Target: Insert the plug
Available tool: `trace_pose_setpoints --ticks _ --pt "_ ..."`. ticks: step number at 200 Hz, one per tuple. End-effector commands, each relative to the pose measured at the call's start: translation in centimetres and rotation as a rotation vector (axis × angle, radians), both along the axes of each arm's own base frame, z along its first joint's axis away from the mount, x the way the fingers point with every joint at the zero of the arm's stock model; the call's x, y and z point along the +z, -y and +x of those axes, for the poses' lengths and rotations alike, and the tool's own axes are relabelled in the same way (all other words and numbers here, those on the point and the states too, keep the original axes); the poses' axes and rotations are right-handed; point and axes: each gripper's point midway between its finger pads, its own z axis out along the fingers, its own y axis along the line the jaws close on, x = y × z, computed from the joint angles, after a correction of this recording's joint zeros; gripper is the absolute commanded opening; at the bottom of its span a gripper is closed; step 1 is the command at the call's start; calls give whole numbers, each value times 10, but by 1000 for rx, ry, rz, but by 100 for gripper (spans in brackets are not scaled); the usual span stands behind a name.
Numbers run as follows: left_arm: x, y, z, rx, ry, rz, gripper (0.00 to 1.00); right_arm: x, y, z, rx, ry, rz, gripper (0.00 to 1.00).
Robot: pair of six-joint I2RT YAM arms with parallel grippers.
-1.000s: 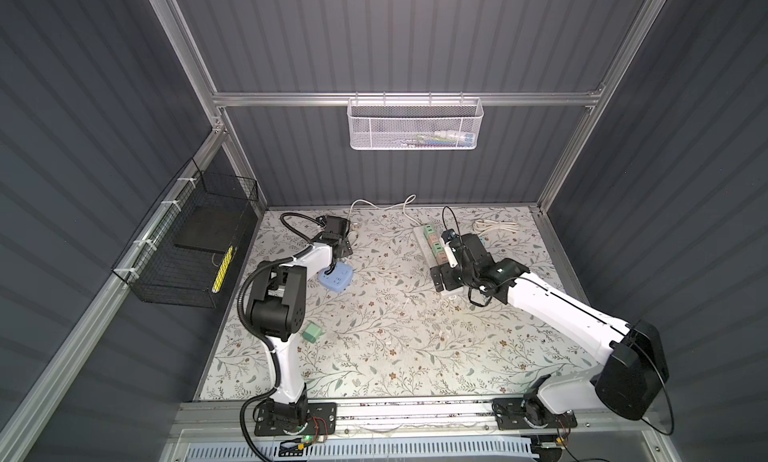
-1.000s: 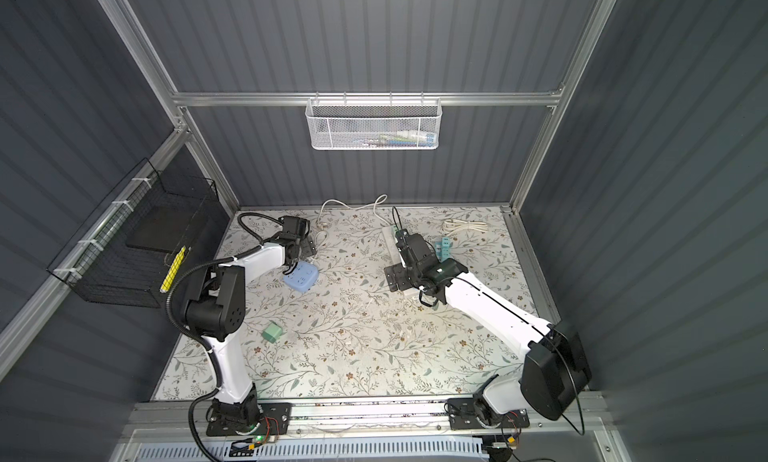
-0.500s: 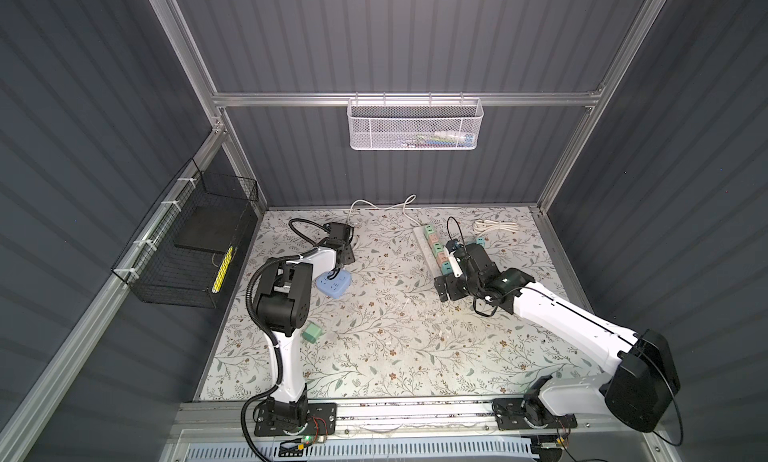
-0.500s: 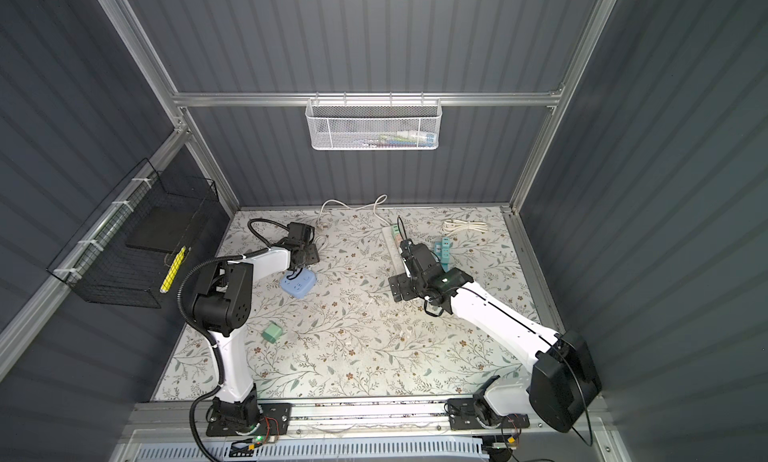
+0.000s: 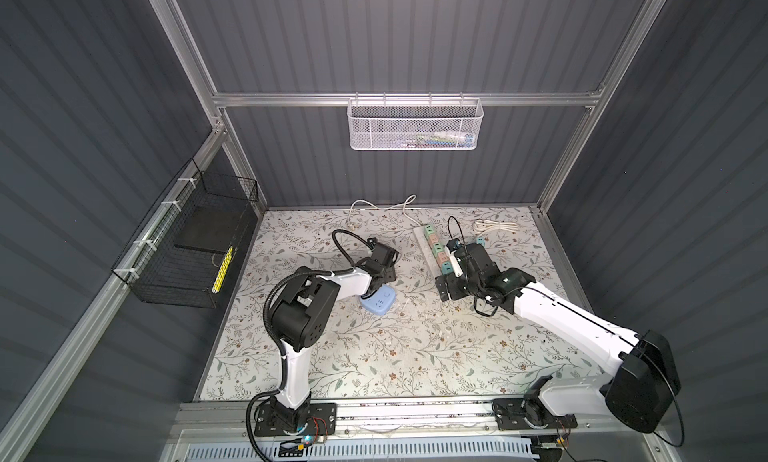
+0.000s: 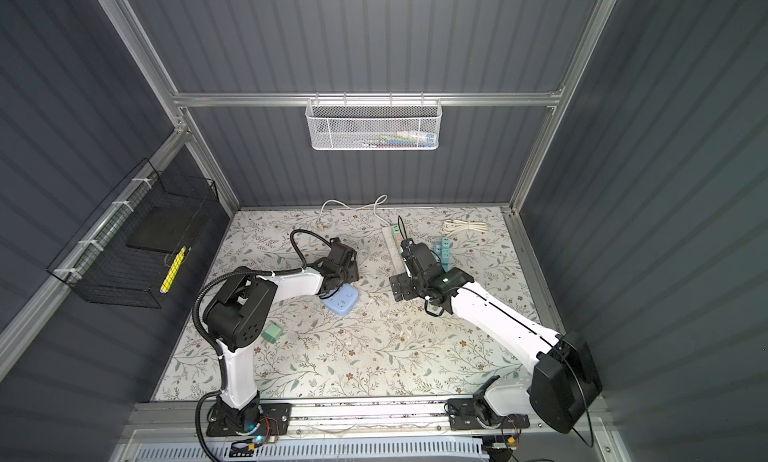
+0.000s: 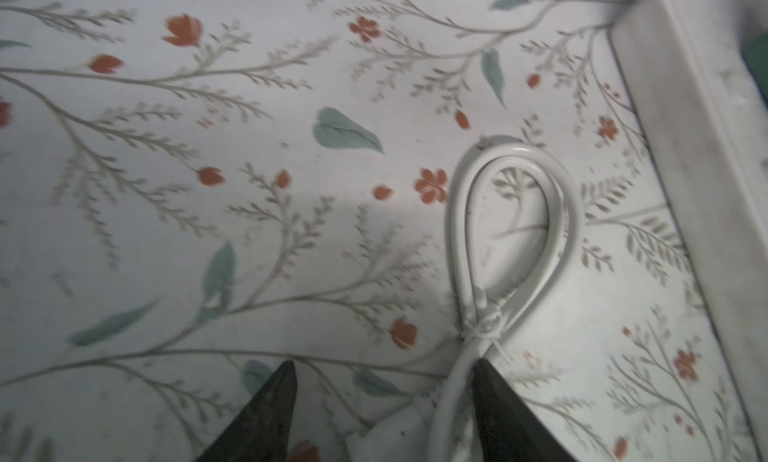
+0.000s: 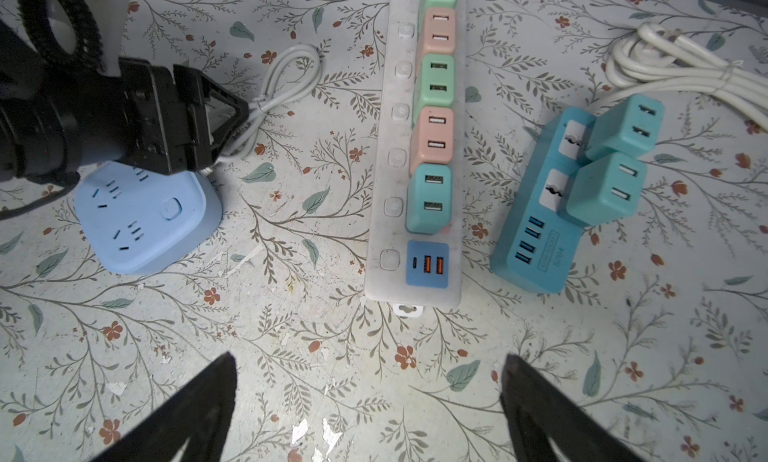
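Note:
The plug shows only as a white lump (image 7: pixel 397 433) between my left fingers, beside its white cable (image 7: pixel 513 153), which is looped and tied. That cable runs to the light blue socket cube (image 5: pixel 378 304) (image 8: pixel 145 219). My left gripper (image 7: pixel 384 362) (image 5: pixel 390 275) is half closed over the plug, one finger against the cable. The white power strip (image 8: pixel 386 169) (image 5: pixel 417 231) carries several chargers. My right gripper (image 8: pixel 368 358) (image 5: pixel 446 289) hangs open over bare table just short of the strip's near end.
A turquoise strip (image 8: pixel 536 231) with two chargers lies beside the white one. A coiled white cord (image 8: pixel 665 65) is behind it, and a green charger (image 6: pixel 272 335) is near the left arm's elbow. A black wire basket (image 5: pixel 187 256) hangs on the left wall.
My left jaws have narrowed. The left gripper has moved right and toward the front, and the light blue socket cube has shifted with it. The right gripper has drawn back slightly, still open.

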Motion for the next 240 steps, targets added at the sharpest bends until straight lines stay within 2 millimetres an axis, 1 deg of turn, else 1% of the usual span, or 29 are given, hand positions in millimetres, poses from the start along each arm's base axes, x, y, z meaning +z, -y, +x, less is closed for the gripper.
trace_pose_setpoints --ticks 1,24,34,58,70,81,91,105,119,123,129,139,152,157,161,169,184,198,201,208,221,240 --pt "-16 22 -33 -108 -93 -12 67 16 6 1 -25 40 4 99" --pt "-6 43 -40 -232 -63 -24 67 20 8 2 -36 50 5 99" --pt "-1 47 -43 -264 -57 -33 67 22 9 2 -43 55 6 99" --pt "14 64 -53 -384 -40 -88 67 25 11 4 -53 63 8 99" --pt "19 68 -56 -414 -38 -95 67 28 12 4 -58 70 12 99" --pt "26 67 -56 -422 -27 -88 68 30 12 5 -59 73 15 99" --pt "34 62 -55 -415 -11 -66 70 33 12 5 -61 77 20 99" --pt "51 53 -51 -396 24 -28 75 34 10 3 -54 71 30 99" --pt "72 43 -49 -369 64 4 80 29 9 -1 -50 52 39 99" --pt "76 39 -49 -355 71 16 80 27 7 -2 -47 43 48 99" --pt "88 32 -48 -329 92 30 81 20 3 -6 -36 21 65 99" --pt "98 14 -49 -265 111 54 82 8 -5 -12 -18 -7 78 98" --pt "104 -18 -51 -143 110 83 83 -11 -20 -24 15 -43 53 97" --pt "105 -34 -53 -87 102 92 83 -20 -26 -29 27 -60 38 96" --pt "102 -48 -56 -41 87 98 83 -27 -30 -32 36 -75 29 96" --pt "102 -75 -60 55 72 89 83 -41 -41 -39 61 -105 18 95" --pt "91 -127 -75 223 29 55 84 -66 -60 -50 97 -149 -4 93" --pt "82 -168 -91 341 16 49 86 -83 -76 -58 129 -182 -23 93" --pt "80 -175 -95 360 13 51 87 -84 -82 -56 135 -172 -10 93" --pt "79 -188 -102 400 9 44 88 -88 -91 -56 147 -176 -11 93" --pt "75 -207 -113 454 -6 44 90 -96 -103 -55 164 -177 -22 94" --pt "67 -220 -122 492 -35 39 92 -105 -113 -47 170 -177 -45 94"
